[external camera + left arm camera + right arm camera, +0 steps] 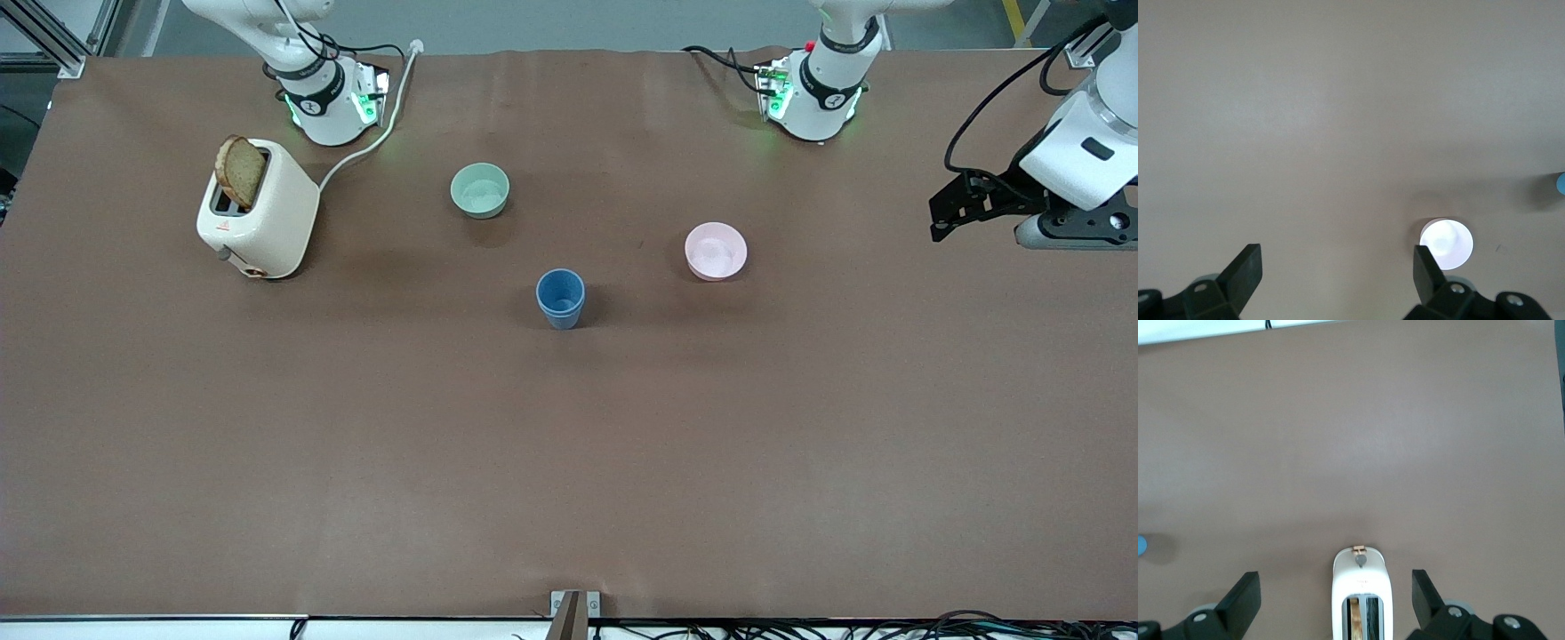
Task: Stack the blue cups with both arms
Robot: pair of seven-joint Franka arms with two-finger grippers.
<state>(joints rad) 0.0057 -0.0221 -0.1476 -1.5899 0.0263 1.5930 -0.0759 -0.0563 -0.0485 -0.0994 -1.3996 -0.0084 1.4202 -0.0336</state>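
Toaster (258,210): upper left of frame, bread slice (240,171) standing in a slot.
My right gripper (1336,595): over the toaster, fingers spread, nothing held.
Green bowl (480,190): upper centre.
Blue cups (561,299): frame centre, upright, nested as one.
Pink bowl (716,251): centre-right.
My left gripper (1338,272): right edge, released, empty.
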